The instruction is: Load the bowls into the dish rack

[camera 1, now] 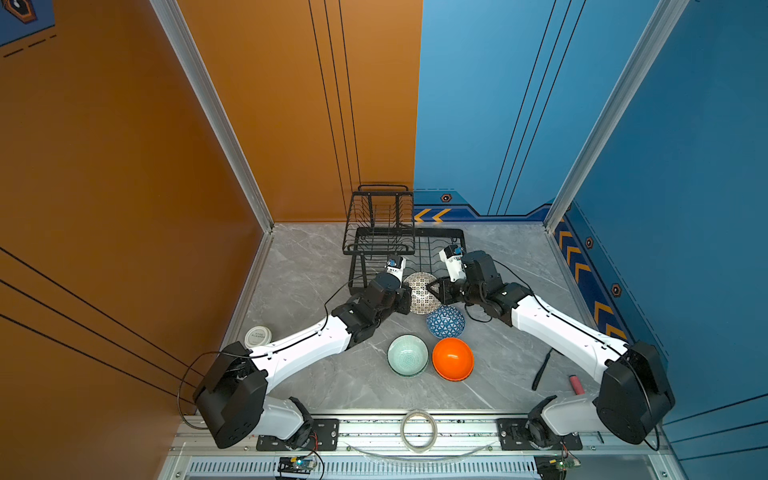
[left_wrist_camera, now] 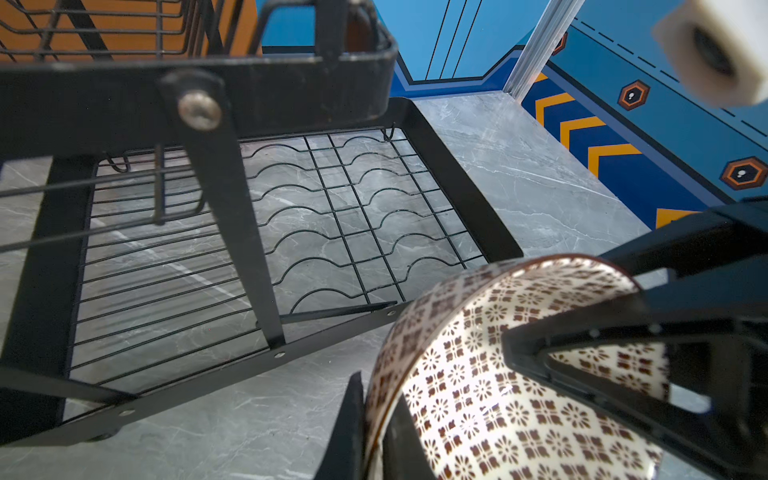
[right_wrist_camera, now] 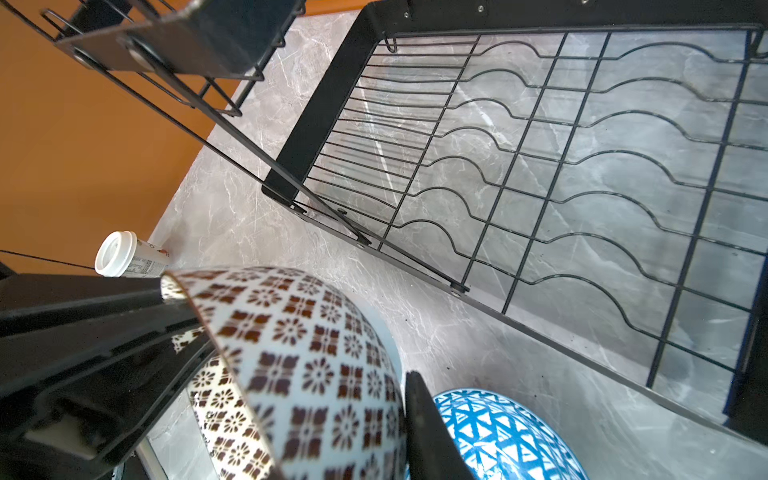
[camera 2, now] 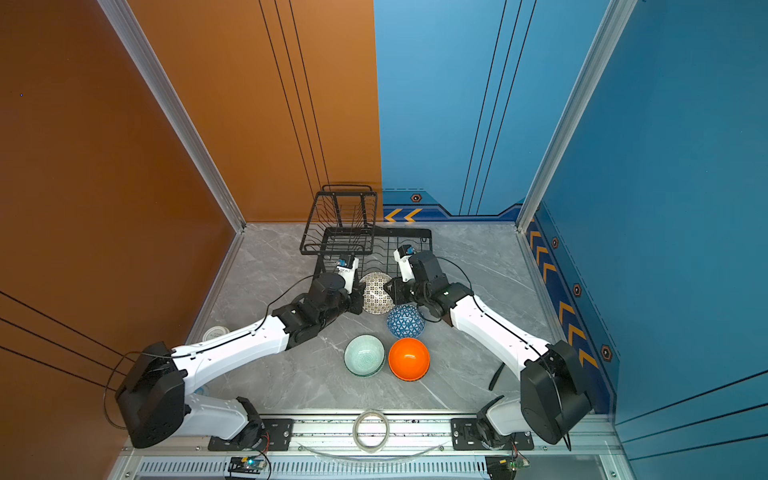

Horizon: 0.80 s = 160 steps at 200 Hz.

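Overhead pair; wrist views sharing rack point(left_wrist_camera: 461, 187)

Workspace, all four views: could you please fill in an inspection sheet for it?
Surface: grey marble tabletop.
Job's things: dish rack, no bowl seen in it; lattice bowl held at its front edge; blue bowl, mint bowl and orange bowl on the table.
Clutter: white jar; tape ring at the front edge; black pen-like tool; red cylinder.
Grippers: left gripper shut on the lattice bowl's rim; right gripper at the same bowl, grip unclear.
Cables: black cable loops beside the left arm's base.
Surroundings: orange wall; blue wall; aluminium post.
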Tool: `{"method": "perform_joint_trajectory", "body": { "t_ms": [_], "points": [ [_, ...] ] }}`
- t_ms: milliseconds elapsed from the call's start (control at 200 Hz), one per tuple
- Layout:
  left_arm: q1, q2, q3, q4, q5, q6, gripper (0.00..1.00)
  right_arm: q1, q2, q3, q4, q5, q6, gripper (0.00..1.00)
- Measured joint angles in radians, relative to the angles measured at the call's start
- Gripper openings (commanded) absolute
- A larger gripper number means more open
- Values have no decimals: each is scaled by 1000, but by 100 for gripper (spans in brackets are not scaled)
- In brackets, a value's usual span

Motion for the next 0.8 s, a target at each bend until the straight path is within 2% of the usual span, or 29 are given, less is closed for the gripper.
{"method": "perform_joint_trajectory", "body": {
  "t_ms": [135, 401, 441, 626, 671, 711, 726, 801],
  "points": [
    [-2, 22, 26, 3, -3, 0, 0, -24, 0, 0, 0, -19, -8, 0],
    [-2, 46, 41, -3, 0, 0, 0, -43, 17, 2, -11, -38, -34, 0],
    [-2, 46, 41, -5, 2, 1, 9, -43, 17, 2, -14, -38, -37, 0],
    [2, 8, 44, -46, 67, 45, 74, -45, 23, 2, -26, -19, -42, 0],
    [3, -8, 48, -63, 84, 57, 83, -45, 23, 2, -26, -11, -46, 0],
    [8, -22, 54, -80, 97, 73, 85, -45, 23, 2, -27, -9, -53, 0],
    [9, -28, 56, -88, 103, 87, 90, -45, 23, 2, -27, -8, -56, 0],
    [18, -56, 63, -115, 132, 113, 98, -47, 28, 10, -35, -7, -78, 0]
  ]
}}
